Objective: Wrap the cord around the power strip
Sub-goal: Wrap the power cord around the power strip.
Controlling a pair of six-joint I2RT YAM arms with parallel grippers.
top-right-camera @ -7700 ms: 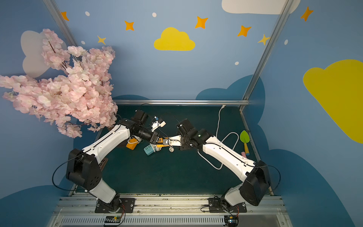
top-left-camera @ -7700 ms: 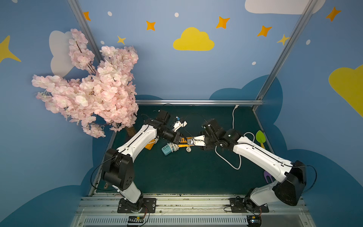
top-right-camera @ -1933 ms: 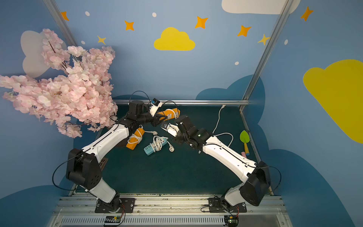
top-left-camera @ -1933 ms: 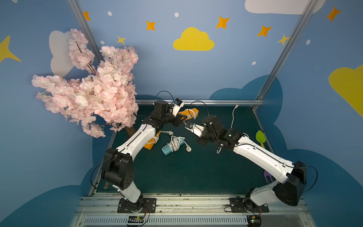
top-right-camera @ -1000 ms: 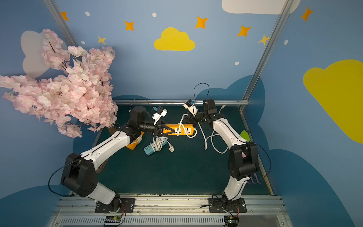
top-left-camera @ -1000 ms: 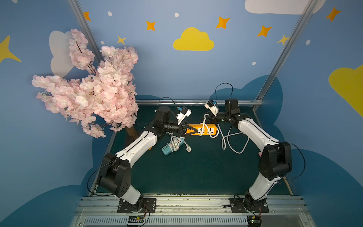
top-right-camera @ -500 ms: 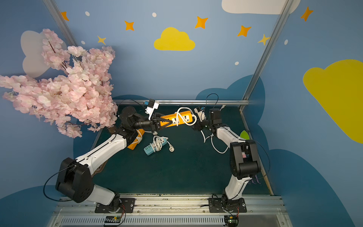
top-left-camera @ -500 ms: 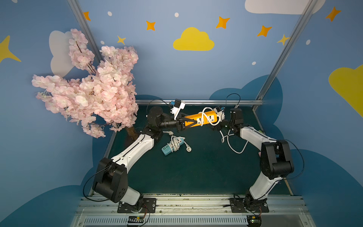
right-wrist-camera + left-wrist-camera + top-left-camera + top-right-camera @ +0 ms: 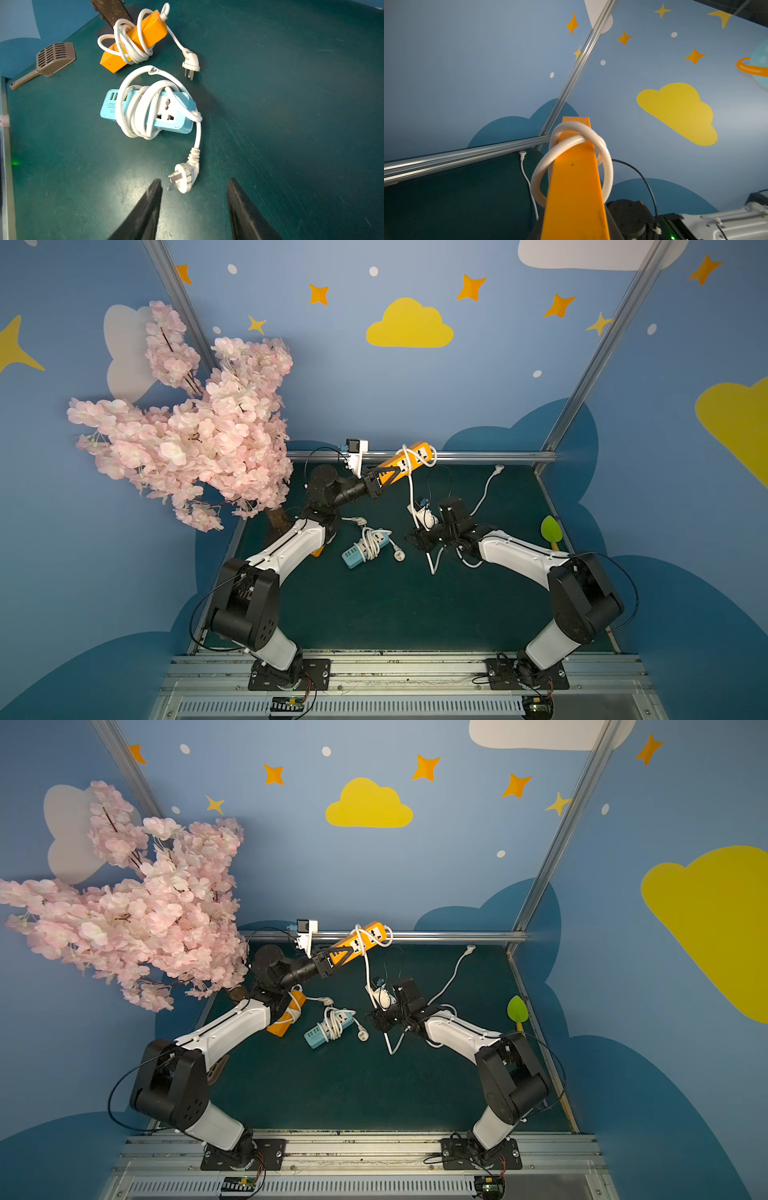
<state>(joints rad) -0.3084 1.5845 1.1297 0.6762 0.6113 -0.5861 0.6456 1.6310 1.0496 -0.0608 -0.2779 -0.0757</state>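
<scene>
**Inspector:** Where is the strip?

**Onlooker:** Off the table. The left gripper point(image 9: 376, 485) has its jaws pinched on one end of the orange power strip point(image 9: 409, 458). The strip juts up and out toward the back rail point(image 9: 478, 456).

**Inspector:** The cord?

**Onlooker:** The white cord point(image 9: 577, 133) sits in two slack loops round the strip's far end. The rest drops past the right arm and trails over the table point(image 9: 374, 605) to its plug point(image 9: 498, 467), near the rail.

**Inspector:** The other side?

**Onlooker:** The right gripper point(image 9: 193, 180) hangs low over the table with its jaws spread and nothing between them. The plug just ahead of it belongs to the blue strip point(image 9: 145, 112), which lies wrapped. A second orange strip point(image 9: 135, 41) lies wrapped beyond it.

**Inspector:** How will it handle?

**Onlooker:** My judgement only. The strip is a light, rigid plastic bar with smooth sides. Held by one end, it may pivot or slide if the cord is tugged hard. The cord looks thick and springy, so the loops will open unless kept taut. I would take hold on the hanging run just below the strip, not at the plug.
</scene>
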